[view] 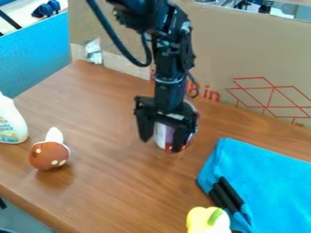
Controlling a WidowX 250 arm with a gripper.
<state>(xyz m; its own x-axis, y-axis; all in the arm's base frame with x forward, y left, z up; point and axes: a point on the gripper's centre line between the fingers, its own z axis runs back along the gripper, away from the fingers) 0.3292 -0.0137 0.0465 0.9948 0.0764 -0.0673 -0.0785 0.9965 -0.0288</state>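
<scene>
1. Yellow toy pepper (200,220) with a green stem: nearest the camera, just beside the near left corner of the blue cloth (273,175), as the camera sees it.
2. Two black rods (231,193) lie side by side along the left edge of the blue cloth, close to the pepper.
3. Up and to the left of the blue cloth, the black gripper (162,144) hangs pointing down over the wooden table (121,191). Its two fingers stand well apart, with a visible gap between the left one and the container.
4. The container (162,135), with a pale label and some red near its base, is on the table left of the blue cloth, showing between and behind the fingers. Much of it is hidden; whether the right finger touches it, I cannot tell.
5. Well left of the blue cloth sits a round brown toy (45,157) with white spots and a white tip.
6. Farther left from the cloth, past that toy, is a white bottle (12,120).
7. Behind the blue cloth stands a cardboard panel (249,50) with red lines.
</scene>
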